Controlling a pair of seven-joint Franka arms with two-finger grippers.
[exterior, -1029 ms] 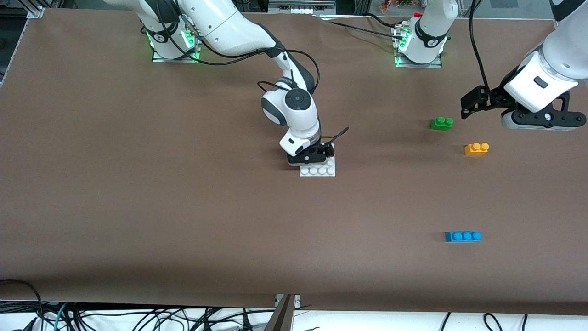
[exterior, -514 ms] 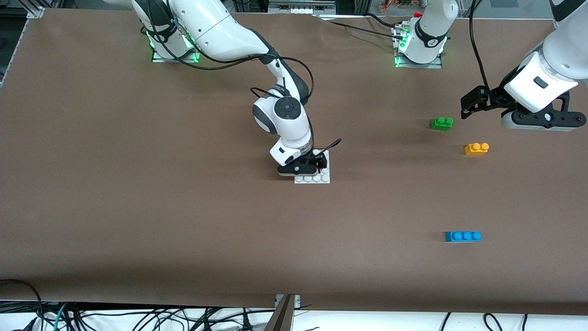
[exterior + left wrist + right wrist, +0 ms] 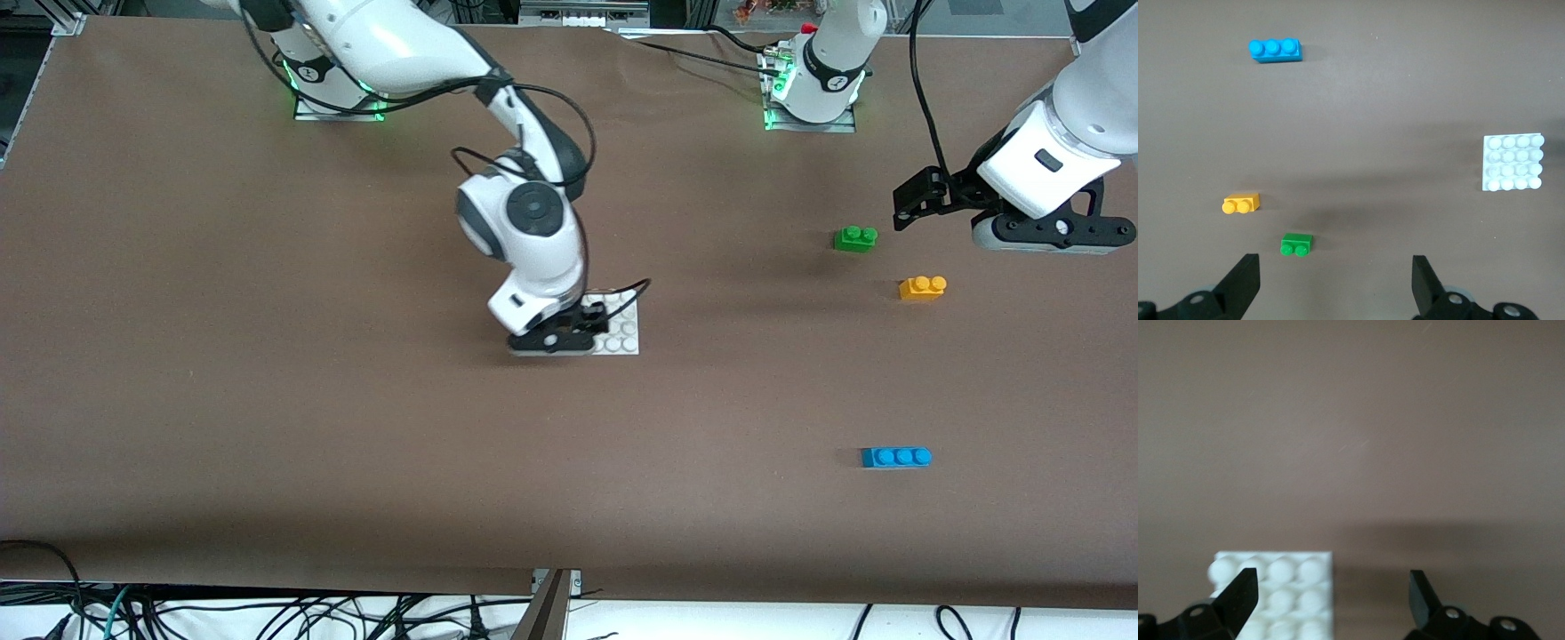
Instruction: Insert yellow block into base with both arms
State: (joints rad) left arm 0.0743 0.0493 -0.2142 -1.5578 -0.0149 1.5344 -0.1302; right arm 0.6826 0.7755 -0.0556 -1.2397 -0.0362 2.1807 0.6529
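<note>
Right gripper [image 3: 553,342] raised beside the base [image 3: 620,331], fingers spread and gripping nothing, base mid-table; left gripper [image 3: 1331,283] wide open, empty, waiting above the table near the yellow block [image 3: 922,287]; block not yet picked, so descent and grasp come next.

A robot lab is shown: two arms [image 3: 533,222] are bolted to a brown table [image 3: 267,427], with cables [image 3: 267,613] piled below.

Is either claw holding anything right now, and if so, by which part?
Nothing is held. The left claw hangs open over the table near the green brick. The right claw is open, raised beside the base, one finger over its studs, gripping nothing.
</note>
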